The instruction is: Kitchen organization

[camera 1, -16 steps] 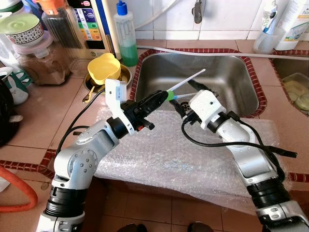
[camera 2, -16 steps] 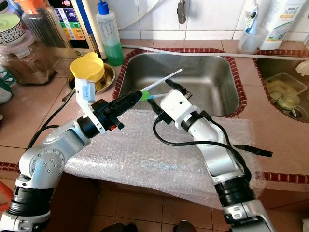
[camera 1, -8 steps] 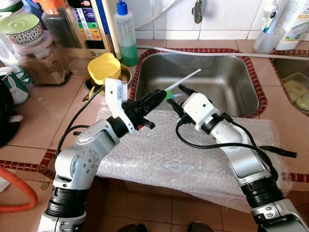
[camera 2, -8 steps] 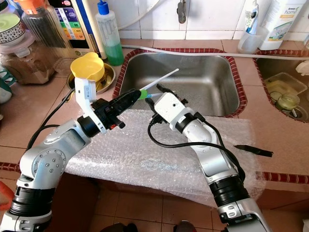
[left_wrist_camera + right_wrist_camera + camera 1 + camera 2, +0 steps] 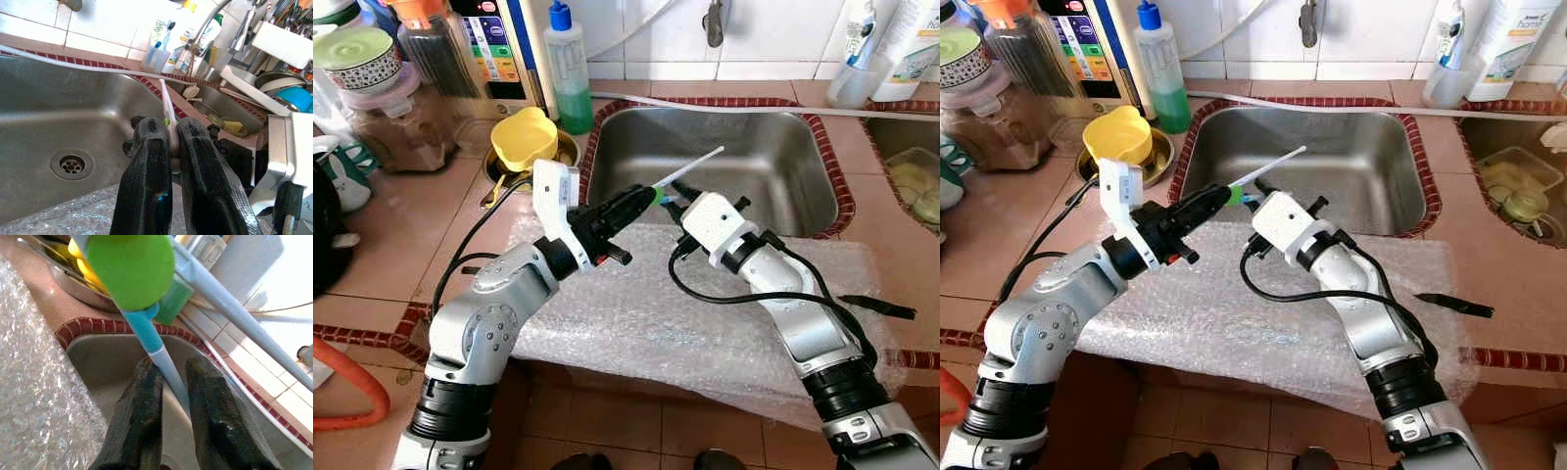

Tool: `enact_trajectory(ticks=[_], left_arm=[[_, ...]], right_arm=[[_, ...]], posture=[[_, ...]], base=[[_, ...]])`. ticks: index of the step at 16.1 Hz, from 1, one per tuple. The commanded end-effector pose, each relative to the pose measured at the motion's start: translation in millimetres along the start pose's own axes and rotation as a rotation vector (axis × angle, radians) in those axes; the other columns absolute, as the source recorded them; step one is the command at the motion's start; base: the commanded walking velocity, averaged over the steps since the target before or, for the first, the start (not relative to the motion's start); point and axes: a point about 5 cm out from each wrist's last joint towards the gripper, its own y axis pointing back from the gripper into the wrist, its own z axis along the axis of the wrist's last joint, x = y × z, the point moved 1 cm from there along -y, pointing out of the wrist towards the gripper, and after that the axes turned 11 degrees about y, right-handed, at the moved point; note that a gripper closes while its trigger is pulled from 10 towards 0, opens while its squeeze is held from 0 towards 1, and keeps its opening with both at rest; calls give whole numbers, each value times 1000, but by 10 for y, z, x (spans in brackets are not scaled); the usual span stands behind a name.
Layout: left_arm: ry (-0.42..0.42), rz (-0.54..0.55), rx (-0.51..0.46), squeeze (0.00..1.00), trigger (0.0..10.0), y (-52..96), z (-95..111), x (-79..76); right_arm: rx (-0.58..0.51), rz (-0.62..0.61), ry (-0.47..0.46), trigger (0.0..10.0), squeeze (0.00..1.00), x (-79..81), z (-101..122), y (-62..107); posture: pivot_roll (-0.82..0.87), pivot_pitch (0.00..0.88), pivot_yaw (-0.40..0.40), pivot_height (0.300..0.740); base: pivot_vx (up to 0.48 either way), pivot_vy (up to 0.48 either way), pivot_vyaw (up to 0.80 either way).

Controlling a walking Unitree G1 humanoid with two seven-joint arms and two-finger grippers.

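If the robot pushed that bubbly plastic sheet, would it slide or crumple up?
The bubble wrap would probably crumple: it looks thin and already lies wrinkled. It's likely very light, so it may slide on the smooth counter. Its front edge overhangs, so it might slip off.

Both silver arms reach forward with bent elbows and converge, the left gripper (image 5: 641,197) clamped with fingers pointing up and right, the right gripper (image 5: 166,377) angled toward it, fingers nearly closed.
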Motion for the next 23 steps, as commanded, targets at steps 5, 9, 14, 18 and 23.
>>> enact_trajectory(ticks=[5, 9, 14, 18, 23], left_arm=[[-16, -9, 17, 0, 10000, 22, -4, -18], [9, -28, 5, 1000, 10000, 15, 3, -45], [8, 23, -36, 1000, 10000, 43, 75, 49], [-83, 170, -25, 1000, 10000, 154, -8, 318], [-192, 247, 53, 1000, 10000, 260, -192, 504]], right_arm=[[45, -37, 33, 0, 0, -113, -104, 18], [50, -54, 51, 0, 0, -148, -118, 19], [78, -79, 71, 0, 0, -235, -190, 29], [172, -177, 13, 0, 0, -577, -457, 107], [235, -295, -112, 0, 0, -891, -627, 144]], posture=[[-227, 176, 130, 740], [-230, 179, 132, 740], [-226, 180, 132, 740], [-216, 183, 130, 740], [-212, 178, 138, 740]], base=[[0, 0, 0], [0, 0, 0], [0, 0, 0], [0, 0, 0], [0, 0, 0]])
